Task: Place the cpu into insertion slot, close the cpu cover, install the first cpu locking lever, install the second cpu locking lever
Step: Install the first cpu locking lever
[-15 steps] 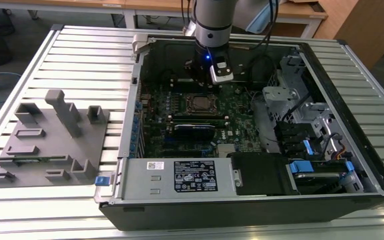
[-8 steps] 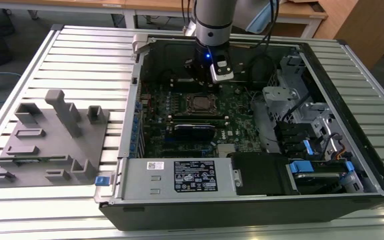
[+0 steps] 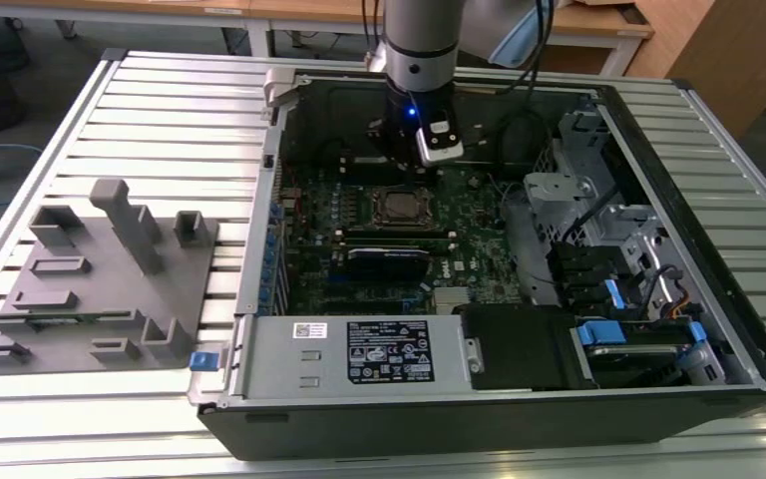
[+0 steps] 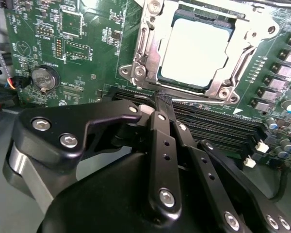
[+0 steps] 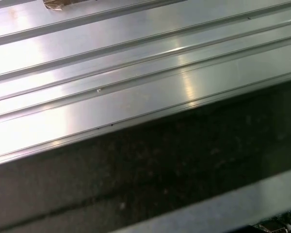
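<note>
The flat, square, silvery-grey cpu (image 4: 196,46) lies seated in the dark square insertion slot (image 3: 376,207), just above the middle of the exterior view. This puts the first step of the job behind it. The thin silvery metal cpu cover (image 4: 144,46) appears lowered around it, its large cut-out leaving the chip's top bare while the frame bears on the edges, likely so the part is pinned without loading its centre. Whether either locking lever is latched cannot be told.

Just beside the slot, the black metal pincer (image 4: 157,103) hangs over the long black memory sockets (image 4: 208,127), its fingers drawn together with nothing visible between them. A clenched tip of this kind would suit pushing rather than grasping. In the exterior view the pincer (image 3: 407,160) sits in the upper centre of the frame, reaching straight down from the grey arm (image 3: 423,40).

Around the slot spreads the green motherboard (image 4: 87,43), with a round silver coin battery (image 4: 42,77) set well apart from the slot. The board lies inside a black tower computer case (image 3: 490,419) laid on its side with the panel off — evidently so the arm can work from above.

The case rests on a ribbed aluminium desk (image 5: 136,63). At the exterior view's left stands a grey plastic parts fixture (image 3: 91,274), clear of the case.
</note>
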